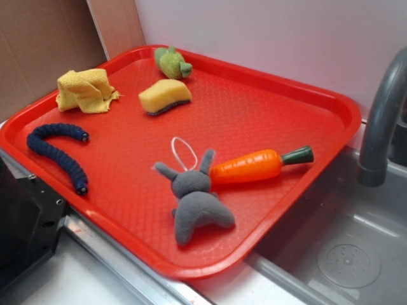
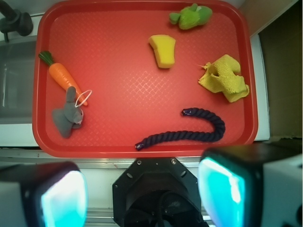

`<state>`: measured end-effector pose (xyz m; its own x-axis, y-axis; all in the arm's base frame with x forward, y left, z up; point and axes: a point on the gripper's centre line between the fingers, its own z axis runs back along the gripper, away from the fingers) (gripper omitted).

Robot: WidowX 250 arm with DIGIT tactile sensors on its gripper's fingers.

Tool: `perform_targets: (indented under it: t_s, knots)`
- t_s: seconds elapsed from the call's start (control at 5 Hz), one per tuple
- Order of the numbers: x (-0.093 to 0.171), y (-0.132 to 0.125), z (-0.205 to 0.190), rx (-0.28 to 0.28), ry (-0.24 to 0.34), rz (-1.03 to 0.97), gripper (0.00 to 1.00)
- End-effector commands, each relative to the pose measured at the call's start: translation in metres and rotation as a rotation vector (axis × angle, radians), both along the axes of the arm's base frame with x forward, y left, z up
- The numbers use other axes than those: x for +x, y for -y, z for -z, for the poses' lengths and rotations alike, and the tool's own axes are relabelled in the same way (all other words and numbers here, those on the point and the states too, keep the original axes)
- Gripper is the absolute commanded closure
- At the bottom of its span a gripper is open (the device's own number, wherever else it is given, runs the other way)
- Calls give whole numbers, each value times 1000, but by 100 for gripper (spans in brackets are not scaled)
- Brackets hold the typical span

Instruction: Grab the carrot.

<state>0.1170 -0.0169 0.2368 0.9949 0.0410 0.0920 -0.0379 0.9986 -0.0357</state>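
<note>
So my gripper hangs high above the near edge of the red tray with its two pale fingers spread wide apart and nothing between them; in the wrist view they frame the bottom of the picture, well clear of everything. The carrot I want lies far off toward the tray's corner by the sink, its dark green stem pointing at the faucet and its narrow tip touching the grey plush bunny, whose ears and white loop lie right against it. That contact is my main worry: I judge that if I come down near the tip I may pinch an ear or snag the loop and drag the bunny along, and the glossy tapered plastic could squirt out of the jaws if I close on the narrow end. The tray rim just beside the stem could also block a finger. Counting what is on the tray: one carrot, one bunny, one dark blue rope, one yellow sponge, one crumpled yellow cloth and one green plush toy.
</note>
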Motion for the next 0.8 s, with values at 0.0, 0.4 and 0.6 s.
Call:
perform_targets:
  t_s: [0.0,0.4,0.6]
  knots:
    - [0,0,0,0,0,0,0]
    - [72,51,58,-152,184,440,0]
    - [72,51,58,-152,184,440,0]
